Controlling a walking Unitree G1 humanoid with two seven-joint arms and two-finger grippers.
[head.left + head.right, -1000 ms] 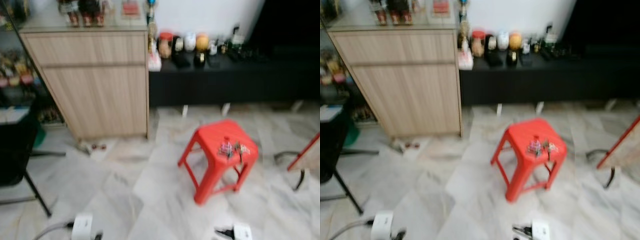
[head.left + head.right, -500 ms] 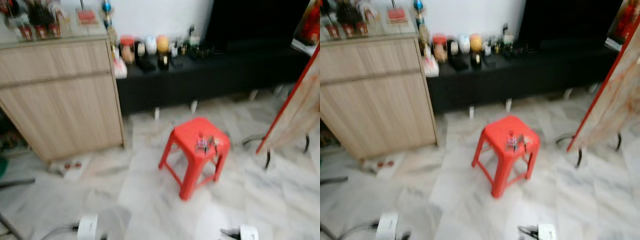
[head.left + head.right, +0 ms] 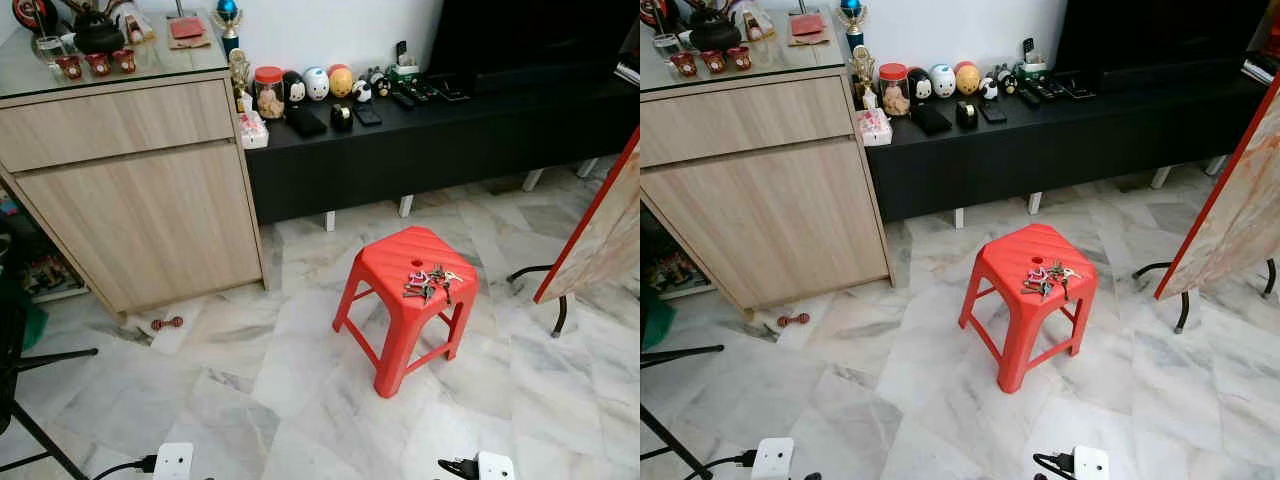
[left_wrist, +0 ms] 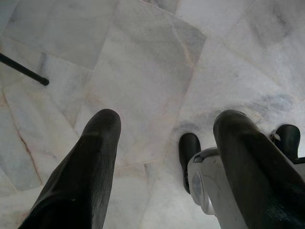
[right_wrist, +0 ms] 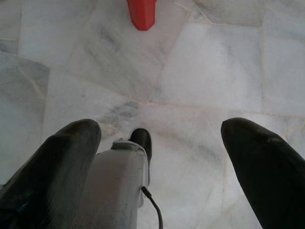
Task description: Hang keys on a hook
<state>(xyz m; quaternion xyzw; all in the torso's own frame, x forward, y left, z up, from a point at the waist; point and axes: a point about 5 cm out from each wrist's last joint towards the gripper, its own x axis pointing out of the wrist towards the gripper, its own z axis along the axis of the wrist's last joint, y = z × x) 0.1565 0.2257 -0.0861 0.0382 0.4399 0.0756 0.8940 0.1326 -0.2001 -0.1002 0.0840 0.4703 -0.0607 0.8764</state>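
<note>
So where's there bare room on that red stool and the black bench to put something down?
The red stool is bare on its back and left half; the keys crowd its front right corner. The black bench is bare along its front edge, while jars and figurines crowd its left end.

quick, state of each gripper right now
left gripper: open, holding nothing, pointing down at the floor.
right gripper: open, holding nothing, above the floor.
</note>
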